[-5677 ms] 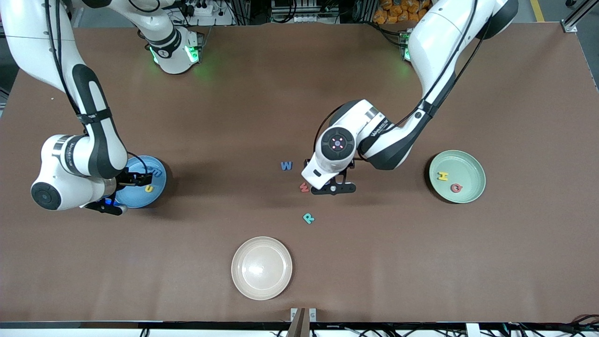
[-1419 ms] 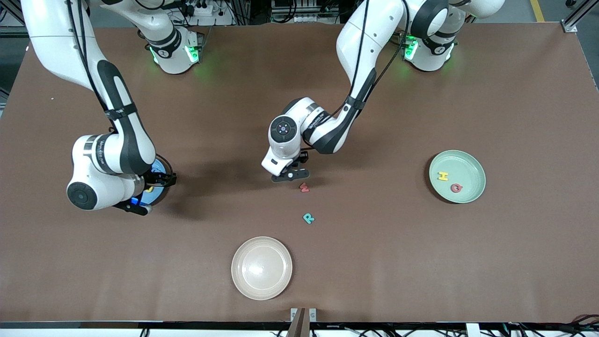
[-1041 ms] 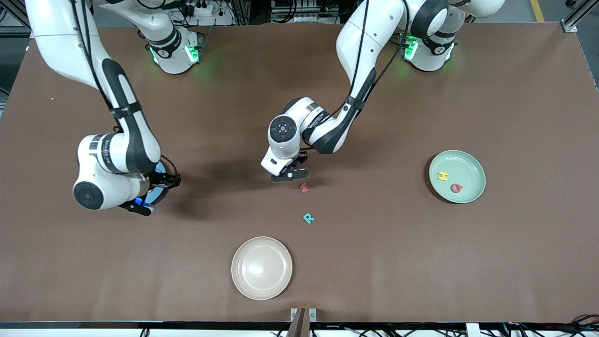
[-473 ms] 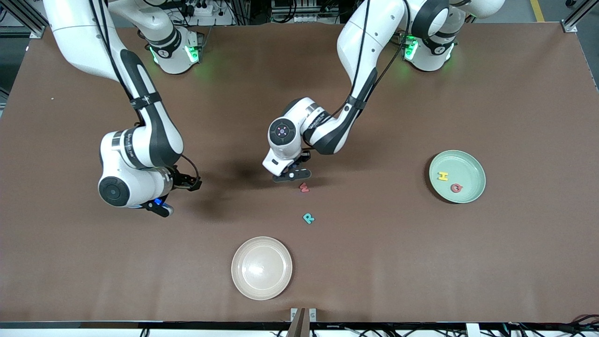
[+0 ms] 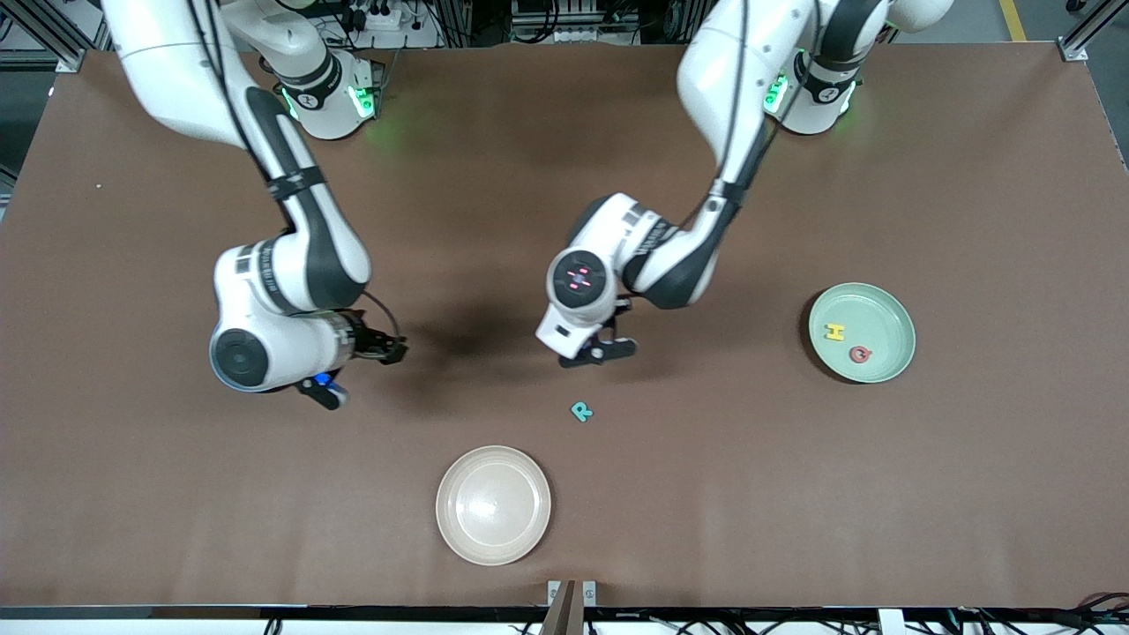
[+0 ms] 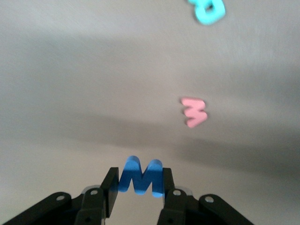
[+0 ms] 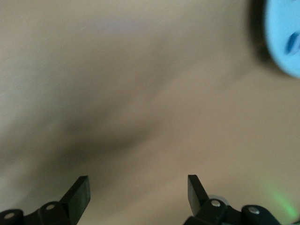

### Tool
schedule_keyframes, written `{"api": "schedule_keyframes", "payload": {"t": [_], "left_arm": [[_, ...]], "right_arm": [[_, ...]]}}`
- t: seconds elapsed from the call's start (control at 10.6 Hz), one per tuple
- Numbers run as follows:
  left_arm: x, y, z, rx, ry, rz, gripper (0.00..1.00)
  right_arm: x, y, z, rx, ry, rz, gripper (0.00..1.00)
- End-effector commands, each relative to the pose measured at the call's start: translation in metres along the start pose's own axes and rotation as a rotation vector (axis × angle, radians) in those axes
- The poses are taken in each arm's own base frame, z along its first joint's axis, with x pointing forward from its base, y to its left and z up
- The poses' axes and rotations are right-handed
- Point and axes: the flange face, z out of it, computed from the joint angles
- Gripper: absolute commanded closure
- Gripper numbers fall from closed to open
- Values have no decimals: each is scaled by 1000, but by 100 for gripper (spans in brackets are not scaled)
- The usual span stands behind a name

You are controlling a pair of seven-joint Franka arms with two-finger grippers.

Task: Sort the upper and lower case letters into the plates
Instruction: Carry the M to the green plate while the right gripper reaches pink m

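My left gripper [image 5: 600,351] hangs over the table's middle, shut on a blue W-shaped letter [image 6: 139,174] held between its fingers. Just ahead of it, the left wrist view shows a pink letter w [image 6: 193,112] on the table, with a teal R [image 6: 208,9] past it. The teal R [image 5: 581,411] lies nearer the front camera than that gripper. My right gripper [image 5: 390,350] is open and empty over bare table. The blue plate [image 7: 286,37] shows only in the right wrist view; my right arm hides it in the front view. The mint green plate [image 5: 886,304] holds a yellow H [image 5: 834,332] and a red G [image 5: 860,354].
A cream-white plate [image 5: 493,504] sits near the front edge, nearer the camera than the teal R. The blue plate holds a dark blue letter [image 7: 293,42].
My left gripper has lifted the blue letter and swung toward the left arm's end, now covering the pink letter in the front view. My right arm has moved off the blue plate toward the middle.
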Motion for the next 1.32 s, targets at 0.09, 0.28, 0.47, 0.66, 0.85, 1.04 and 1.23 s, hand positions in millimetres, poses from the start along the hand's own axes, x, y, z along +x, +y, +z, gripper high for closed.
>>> {"api": "schedule_keyframes", "payload": {"t": [0.09,0.28,0.47,0.66,0.85,1.04,1.23], "left_arm": [[33,-77,-65,-9,-74,-35,100],[74,-142,-88,-31,-106,-18,100],[101,-214,-108,-44,-158,-11,100],[116,-272,-111,-33,-176,58,100],[125,-320,-86,-29,-251,79,100],[130,-356,-60,42,-289,106,100],[135,-394,-31,75,-307,145,100]], "right_arm": [[-41,-78,12,95,22,106,8],[-59,-106,22,175,65,169,8],[-69,-125,27,213,79,254,9],[-84,-147,33,255,91,314,9],[-111,-160,48,239,91,309,9],[-131,-177,71,261,108,352,9],[-139,-191,84,304,110,447,10]]}}
